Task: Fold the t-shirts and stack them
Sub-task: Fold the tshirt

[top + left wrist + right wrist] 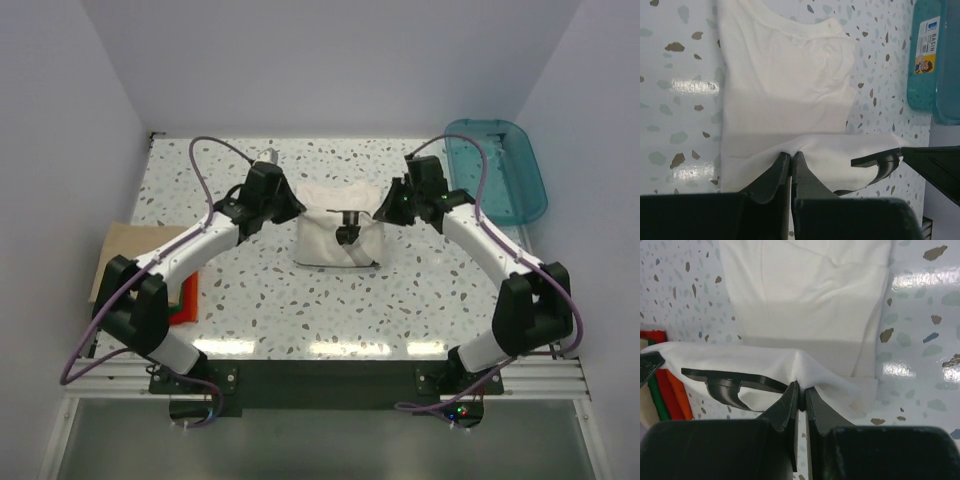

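1. Terrazzo-pattern table (260, 300). White top with dark flecks. It carries every item below and runs under both claws.

2. Teal plastic basin (495, 170). It bears a paper label reading "BASIN" and lies beyond the right claw on its outer side, well apart from it. It is farther still from the left claw, across the white t-shirt.

3. White t-shirt (325, 250). Cream-white with a black print, partly folded into a rough rectangle. It lies on the table directly between the two claws, with its flat part spread just ahead of the fingertips of each. One layer of cloth is lifted off the flat part as a raised fold that runs from claw to claw.

4. Stack of folded t-shirts (125, 255). Tan, green and red-orange pieces at the table's edge, on the outer side of the left claw and back toward its arm base, well apart from it. In the right wrist view the stack shows past the far end of the raised fold.

5. Left claw (791, 156). Fingers pressed together, pinching one end of the raised fold, with cloth bunched at the tips. The rest of the shirt lies flat beyond them.

6. Right claw (800, 387). Fingers likewise clamped tight on the other end of the same fold, with cloth draping to either side of the tips.
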